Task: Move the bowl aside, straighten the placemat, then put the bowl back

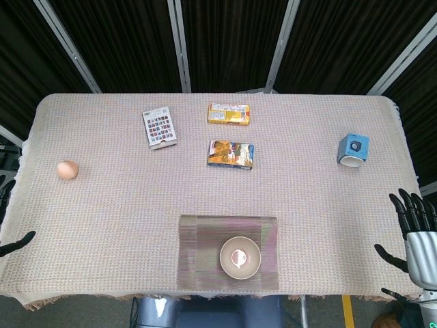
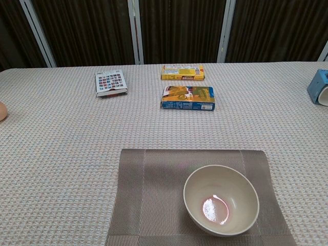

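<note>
bowl: cream bowl (image 1: 240,257) stands upright at the lower centre of the head view, on the right half of the placemat, a pink glint on its bottom
placemat: grey-brown woven placemat (image 1: 201,239) lies at the lower centre, at the table's near edge; its sides look roughly square to the table edge
right hand: right hand (image 1: 414,231) shows at the lower right edge of the head view, over the right edge of the table, fingers spread apart and holding nothing; not seen in the chest view
left hand: only dark fingertips of the left hand (image 1: 15,244) show at the lower left edge of the head view; whether it is open or closed, I cannot tell
table: covered by a beige woven cloth (image 1: 102,225)
egg: brownish egg (image 1: 67,169) at the left of the frame, well apart from the placemat
boxes: a patterned box (image 1: 160,127) at upper left of centre, a yellow box (image 1: 229,113) at upper centre, a blue-and-orange box (image 1: 231,154) just below it
blue cube: blue cube-shaped box (image 1: 353,149) at the upper right
</note>
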`<action>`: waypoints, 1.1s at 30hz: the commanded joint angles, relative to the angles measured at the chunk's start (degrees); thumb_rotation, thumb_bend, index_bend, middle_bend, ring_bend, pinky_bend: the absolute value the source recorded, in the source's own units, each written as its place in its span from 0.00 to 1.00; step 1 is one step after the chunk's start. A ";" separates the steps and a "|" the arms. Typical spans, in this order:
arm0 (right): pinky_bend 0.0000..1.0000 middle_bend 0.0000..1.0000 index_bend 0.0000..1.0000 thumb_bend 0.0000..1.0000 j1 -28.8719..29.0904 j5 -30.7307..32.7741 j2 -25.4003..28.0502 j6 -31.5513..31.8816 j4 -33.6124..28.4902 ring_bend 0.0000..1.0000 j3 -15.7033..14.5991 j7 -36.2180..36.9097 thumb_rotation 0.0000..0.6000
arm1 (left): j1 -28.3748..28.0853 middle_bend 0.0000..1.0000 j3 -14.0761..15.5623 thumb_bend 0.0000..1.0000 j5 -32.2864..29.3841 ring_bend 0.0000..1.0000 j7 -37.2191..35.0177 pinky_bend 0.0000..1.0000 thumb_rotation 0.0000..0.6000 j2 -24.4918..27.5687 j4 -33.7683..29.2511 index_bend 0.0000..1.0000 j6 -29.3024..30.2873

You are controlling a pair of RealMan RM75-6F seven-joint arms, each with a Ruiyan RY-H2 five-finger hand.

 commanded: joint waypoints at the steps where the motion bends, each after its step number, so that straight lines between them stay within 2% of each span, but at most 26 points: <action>1: 0.00 0.00 0.00 0.00 0.29 -0.27 -0.39 -0.96 0.58 0.00 0.02 -0.08 1.00 | -0.01 0.00 0.03 0.00 -0.23 0.00 -0.23 0.00 1.00 0.02 0.00 0.00 -0.21; 8: 0.00 0.00 0.00 0.00 2.50 -3.11 -1.52 -6.82 1.93 0.00 -2.07 1.26 1.00 | -0.16 0.00 -0.18 0.00 -0.10 0.00 0.46 0.00 1.00 -0.16 -0.02 0.00 -0.01; 12: 0.00 0.00 0.02 0.00 7.24 -9.78 -1.95 -16.00 2.68 0.00 -5.87 3.79 1.00 | -0.65 0.00 -0.48 0.00 -0.92 0.00 1.16 0.00 1.00 -0.65 0.35 0.00 -0.84; 15: 0.00 0.00 0.05 0.00 11.66 -14.08 -2.63 -22.11 2.68 0.00 -7.04 5.42 1.00 | -1.24 0.00 -0.86 0.00 -2.63 0.00 1.91 0.00 1.00 -1.17 1.10 0.00 -2.26; 19: 0.00 0.00 0.07 0.00 16.51 -19.00 -5.12 -27.60 3.19 0.00 -7.28 4.99 1.00 | -1.68 0.00 -1.27 0.00 -4.40 0.00 2.80 0.00 1.00 -1.76 1.81 0.00 -3.34; 22: 0.00 0.00 0.08 0.00 18.85 -20.46 -7.78 -31.32 4.04 0.00 -7.23 2.86 1.00 | -1.81 0.00 -1.36 0.00 -4.88 0.00 3.37 0.00 1.00 -2.09 2.00 0.00 -3.53; 27: 0.00 0.00 0.10 0.00 21.28 -20.41 -12.43 -36.45 4.73 0.00 -6.82 -2.02 1.00 | -1.77 0.00 -1.37 0.00 -5.36 0.00 3.68 0.00 1.00 -2.33 2.19 0.00 -3.53; 33: 0.00 0.00 0.12 0.00 22.06 -19.34 -15.73 -38.80 4.75 0.00 -6.73 -4.77 1.00 | -1.61 0.00 -1.28 0.00 -5.30 0.00 3.15 0.00 1.00 -2.16 2.24 0.00 -3.36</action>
